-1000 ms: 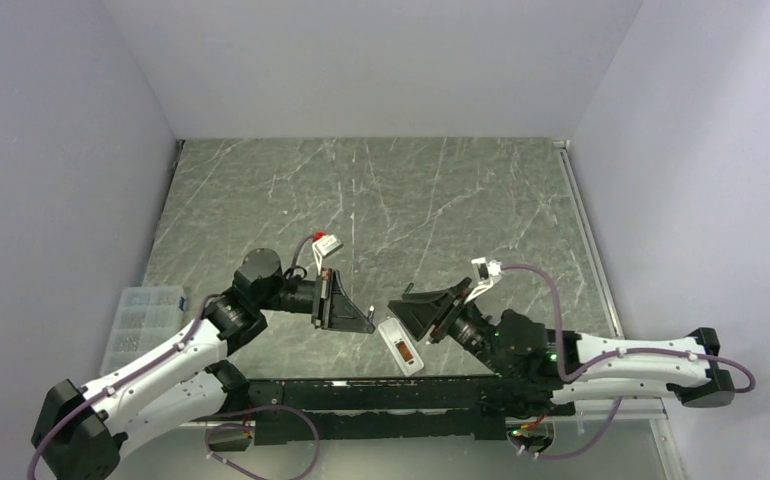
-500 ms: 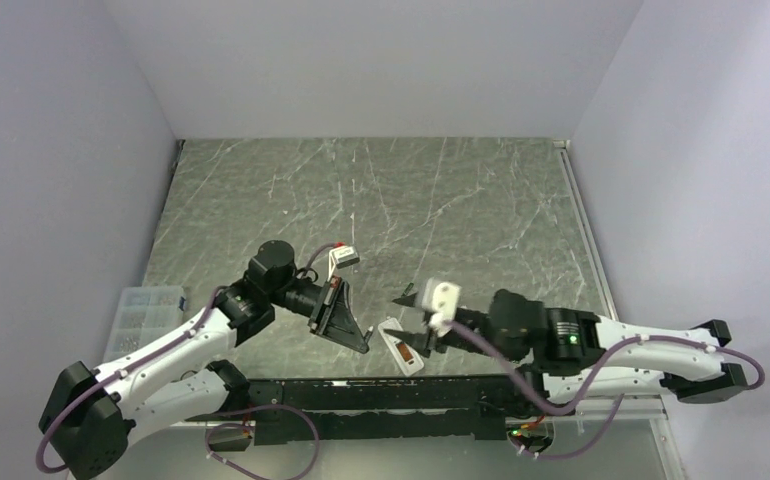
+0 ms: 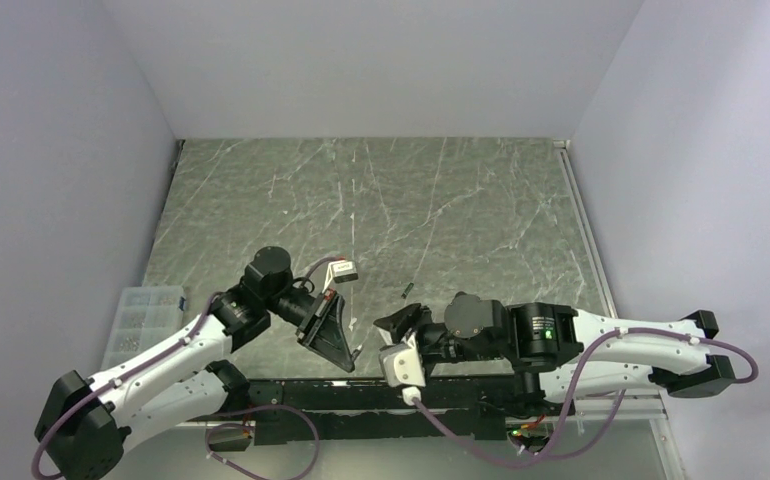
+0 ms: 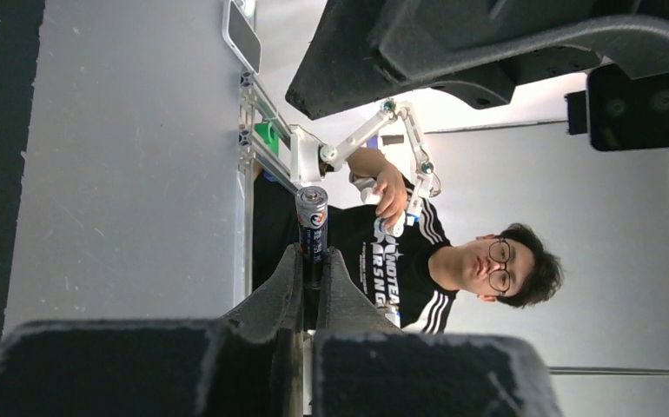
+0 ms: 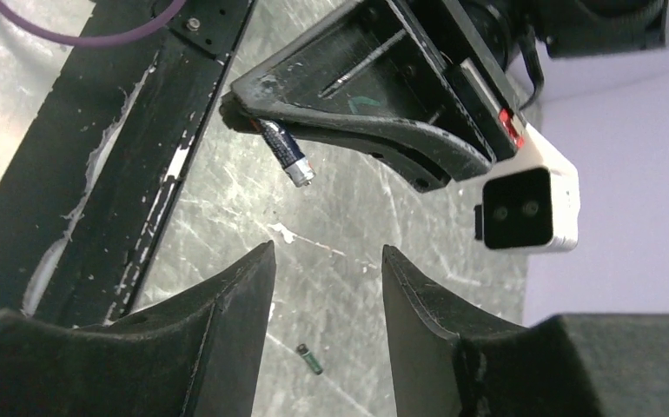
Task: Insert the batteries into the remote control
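My left gripper [image 3: 353, 358] is shut on one of the batteries [image 4: 312, 224], a dark cell with a blue and orange label that sticks out past the fingertips [image 4: 289, 261]. The right wrist view shows that same battery [image 5: 286, 151] slanting down out of the left gripper [image 5: 248, 111]. My right gripper [image 5: 327, 252] stands open with nothing between its fingers, a short way right of the left one [image 3: 389, 325]. A second battery [image 3: 408, 291] lies loose on the marble table [image 3: 441, 200], also seen between the right fingers [image 5: 308, 358]. The remote control is hidden.
A clear plastic parts box [image 3: 141, 318] sits off the table's left edge. The black base rail [image 3: 361, 392] runs along the near edge under both grippers. The right wrist camera block [image 3: 398, 364] hangs over that rail. Pale walls close in three sides.
The right wrist has rolled over, swinging its white camera block from the far side down to the near side. The white remote no longer shows. The left gripper moved nearer with its battery.
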`<state>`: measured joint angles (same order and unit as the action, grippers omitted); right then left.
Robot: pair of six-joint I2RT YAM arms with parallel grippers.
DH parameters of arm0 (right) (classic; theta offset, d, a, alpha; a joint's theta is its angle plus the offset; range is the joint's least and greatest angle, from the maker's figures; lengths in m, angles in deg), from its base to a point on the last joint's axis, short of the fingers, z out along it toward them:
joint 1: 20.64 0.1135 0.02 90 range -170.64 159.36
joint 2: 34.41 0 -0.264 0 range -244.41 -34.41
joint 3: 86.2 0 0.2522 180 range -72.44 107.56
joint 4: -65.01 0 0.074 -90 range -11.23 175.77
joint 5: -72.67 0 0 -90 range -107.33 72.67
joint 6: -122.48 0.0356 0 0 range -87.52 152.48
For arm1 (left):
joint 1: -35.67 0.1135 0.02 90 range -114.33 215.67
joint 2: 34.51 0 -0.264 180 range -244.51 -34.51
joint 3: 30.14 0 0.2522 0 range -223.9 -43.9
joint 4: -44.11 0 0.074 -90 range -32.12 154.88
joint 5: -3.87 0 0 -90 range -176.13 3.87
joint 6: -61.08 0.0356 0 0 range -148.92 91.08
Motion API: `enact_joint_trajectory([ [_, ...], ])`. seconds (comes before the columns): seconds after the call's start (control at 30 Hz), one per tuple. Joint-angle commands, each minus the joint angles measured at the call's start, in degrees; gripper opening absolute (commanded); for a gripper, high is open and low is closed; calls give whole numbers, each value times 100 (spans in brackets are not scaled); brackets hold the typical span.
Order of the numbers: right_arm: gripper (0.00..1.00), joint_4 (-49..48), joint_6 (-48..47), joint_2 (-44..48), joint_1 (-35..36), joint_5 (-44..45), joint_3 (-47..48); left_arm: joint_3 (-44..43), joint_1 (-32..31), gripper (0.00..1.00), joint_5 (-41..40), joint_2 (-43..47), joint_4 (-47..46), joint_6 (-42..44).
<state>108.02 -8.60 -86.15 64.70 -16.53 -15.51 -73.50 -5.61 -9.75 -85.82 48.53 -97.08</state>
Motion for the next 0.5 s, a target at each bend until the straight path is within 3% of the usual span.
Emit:
enact_joint_trajectory([
  [0.0,50,-108,-1033,9,87,-479,201,-27,-2,0,369,115,41,-13],
  [0.47,37,-578,-2312,-488,787,-145,226,119,-3,0,573,120,-551,-393],
])
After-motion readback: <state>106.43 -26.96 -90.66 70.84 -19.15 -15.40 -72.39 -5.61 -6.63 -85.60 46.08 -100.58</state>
